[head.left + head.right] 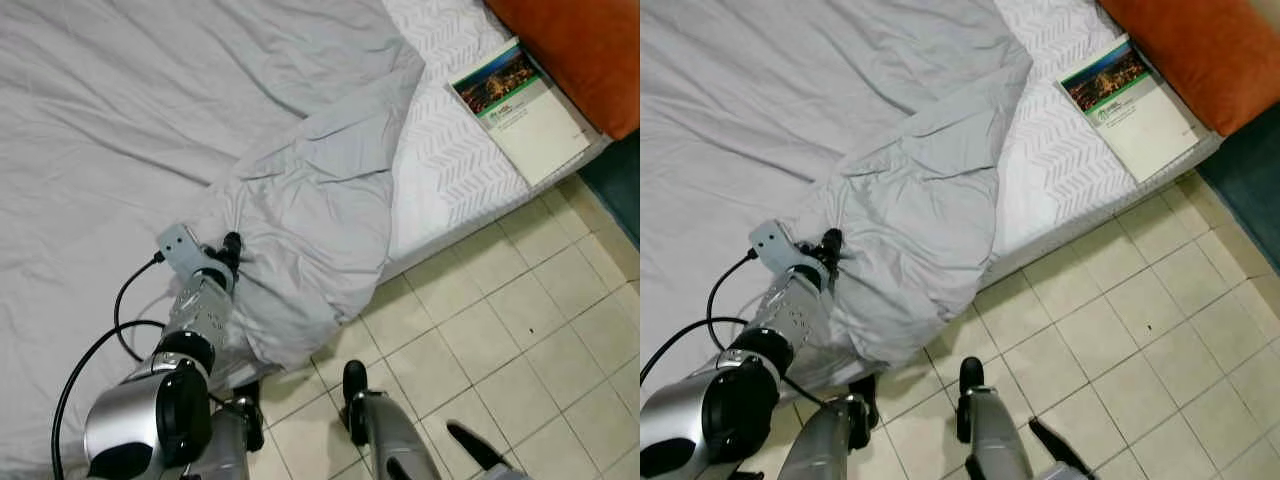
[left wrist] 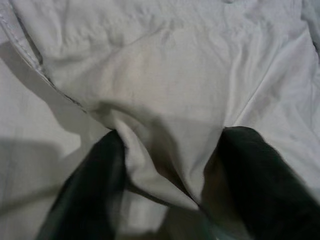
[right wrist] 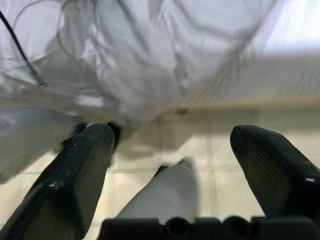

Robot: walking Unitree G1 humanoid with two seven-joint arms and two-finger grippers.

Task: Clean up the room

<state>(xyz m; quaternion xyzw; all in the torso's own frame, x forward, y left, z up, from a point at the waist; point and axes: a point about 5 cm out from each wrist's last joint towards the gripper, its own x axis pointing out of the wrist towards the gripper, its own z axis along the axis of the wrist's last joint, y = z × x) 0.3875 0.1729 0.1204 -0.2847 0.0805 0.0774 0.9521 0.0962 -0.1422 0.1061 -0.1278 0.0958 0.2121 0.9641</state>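
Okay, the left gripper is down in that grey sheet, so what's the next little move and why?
Probably close the left gripper on the fold and draw it up the bed. Its black fingers straddle a ridge of the rumpled light grey bedsheet, which is bunched and hangs over the white mattress edge toward the tiled floor.

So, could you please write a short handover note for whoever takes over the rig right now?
Left gripper: on the bed, fingers spread around a bunched fold of the grey sheet; the fold is not pinched yet.
Right gripper: open, holding nothing, high over the tiled floor by the bed's edge.
Sheet: crumpled, one corner hanging over the mattress edge towards the floor.
Book: on the mattress beside the orange pillow.
Done: nothing tidied that I can see.
Left: straighten the sheet, deal with the book.
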